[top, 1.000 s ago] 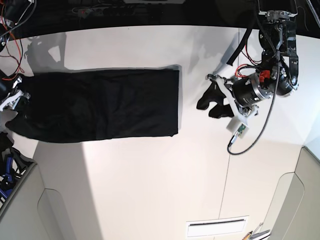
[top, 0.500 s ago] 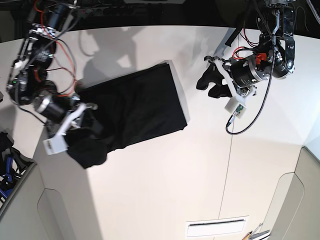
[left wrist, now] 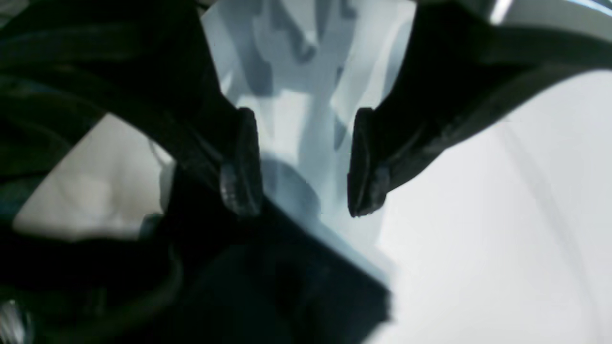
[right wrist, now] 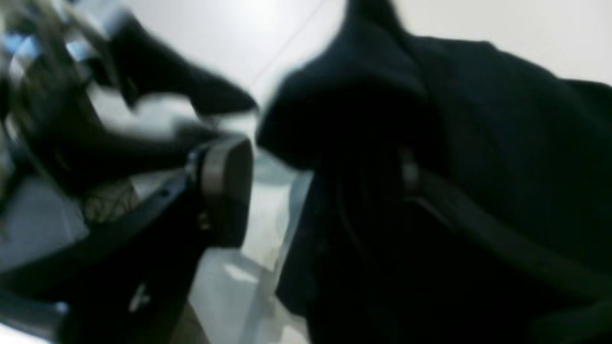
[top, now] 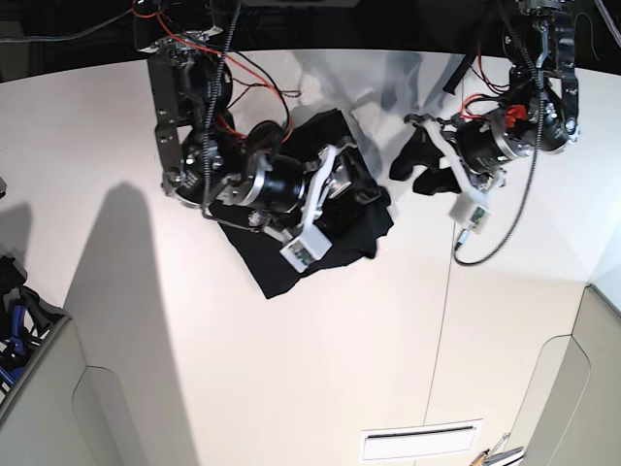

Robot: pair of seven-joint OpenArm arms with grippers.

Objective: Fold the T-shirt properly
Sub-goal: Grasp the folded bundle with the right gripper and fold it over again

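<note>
Cloth fills the middle of the base view: the T-shirt [top: 320, 238] lies bunched on the white table [top: 291, 388], a dark crumpled mass just left of centre, its lowest corner trailing toward seven o'clock. The right arm [top: 194, 126] reaches down from about eleven o'clock and lies across the shirt, and the right gripper [top: 351, 186] sits over the fabric at the shirt's two o'clock edge. In the right wrist view one rounded finger pad [right wrist: 227, 186] stands at nine o'clock with pale table showing beside it, while black fabric [right wrist: 430, 191] swallows everything from centre to three o'clock; the other finger seems buried in that cloth, so the jaws look spread with fabric between them, though the blur keeps me from saying whether they pinch it.

The left gripper [top: 415, 167] hangs at about two o'clock in the base view, near the shirt's right edge but apart from it, with a coiled black cable [top: 505, 228] looping beneath the arm toward four o'clock. From the left wrist camera its two black fingertips [left wrist: 241, 162] stand well apart, with bare pale table between them and nothing held. A straight-edged dark corner of the shirt [left wrist: 311, 286] lies below them at six o'clock.
</note>
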